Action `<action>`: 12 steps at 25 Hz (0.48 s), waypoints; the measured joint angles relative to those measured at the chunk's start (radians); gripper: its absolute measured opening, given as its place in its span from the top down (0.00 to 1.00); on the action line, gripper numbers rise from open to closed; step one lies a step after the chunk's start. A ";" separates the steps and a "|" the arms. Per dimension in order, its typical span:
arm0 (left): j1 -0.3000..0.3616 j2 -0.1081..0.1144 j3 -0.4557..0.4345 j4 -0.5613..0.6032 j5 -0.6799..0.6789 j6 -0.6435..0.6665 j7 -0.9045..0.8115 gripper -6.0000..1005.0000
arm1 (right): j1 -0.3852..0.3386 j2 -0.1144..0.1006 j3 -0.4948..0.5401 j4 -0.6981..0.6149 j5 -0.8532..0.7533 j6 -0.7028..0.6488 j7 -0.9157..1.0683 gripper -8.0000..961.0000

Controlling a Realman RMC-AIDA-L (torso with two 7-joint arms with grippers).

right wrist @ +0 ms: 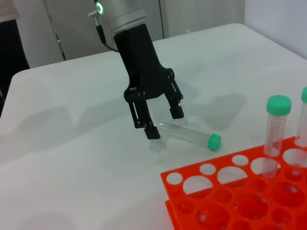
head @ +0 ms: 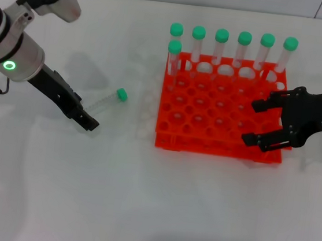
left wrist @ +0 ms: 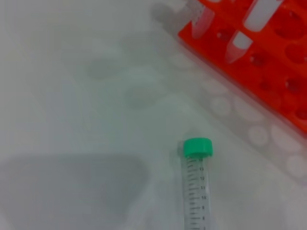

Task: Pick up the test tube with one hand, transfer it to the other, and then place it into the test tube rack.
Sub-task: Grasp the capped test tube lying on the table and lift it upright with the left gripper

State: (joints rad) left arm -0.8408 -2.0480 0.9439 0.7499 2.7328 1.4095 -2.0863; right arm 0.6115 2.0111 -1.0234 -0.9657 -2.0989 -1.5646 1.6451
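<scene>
The test tube [head: 109, 102] lies on the white table left of the rack, its green cap pointing toward the rack. It also shows in the left wrist view [left wrist: 195, 191] and the right wrist view [right wrist: 188, 134]. My left gripper [head: 87, 116], on the silver-white arm with the green ring, is open and low over the tube's bottom end, its fingers [right wrist: 152, 131] on either side of it. The orange-red test tube rack [head: 220, 113] stands at centre right. My right gripper [head: 256, 123], on the black arm, is open and empty over the rack's front right part.
Several green-capped tubes [head: 230, 47] stand upright along the rack's back row, with one more in the second row at the left [head: 173, 55]. The white table [head: 140, 199] stretches in front and to the left.
</scene>
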 joint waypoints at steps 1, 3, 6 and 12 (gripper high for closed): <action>0.000 0.000 0.000 -0.002 0.000 0.000 0.000 0.28 | 0.000 0.000 0.000 0.001 0.000 0.000 -0.001 0.17; 0.001 0.000 0.000 -0.006 0.000 -0.001 -0.005 0.29 | 0.000 0.000 0.000 0.002 -0.001 0.000 -0.003 0.17; 0.003 0.000 0.001 -0.006 0.000 -0.002 -0.015 0.30 | -0.001 0.000 0.000 0.003 -0.002 0.000 -0.004 0.17; 0.010 0.004 0.001 -0.006 0.001 -0.014 -0.025 0.39 | -0.001 0.000 -0.009 0.004 -0.002 0.000 -0.005 0.17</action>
State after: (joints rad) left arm -0.8309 -2.0444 0.9449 0.7437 2.7337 1.3957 -2.1116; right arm 0.6105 2.0111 -1.0320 -0.9619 -2.1007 -1.5645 1.6404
